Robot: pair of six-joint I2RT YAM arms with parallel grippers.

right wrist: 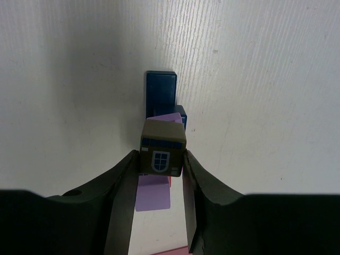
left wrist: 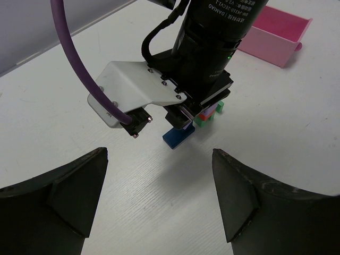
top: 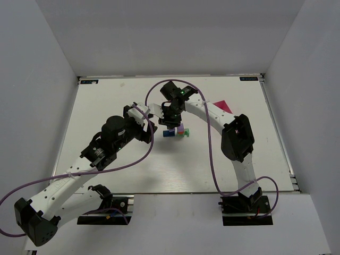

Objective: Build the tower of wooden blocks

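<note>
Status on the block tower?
Right pincer shut on windowed brown block, over block tower. Left pincer open, empty, standing off. Nothing in the way.

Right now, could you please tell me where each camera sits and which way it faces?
Top external: fixed above and behind, looking down on the table; shows the left arm and right arm.
Left wrist: on the left arm, facing the right arm's wrist across the table; its open left pincer frames the bottom.
Right wrist: pointing straight down; the right pincer grips a window-printed block over the block cluster.
Shared: all three views show the blue block.
</note>
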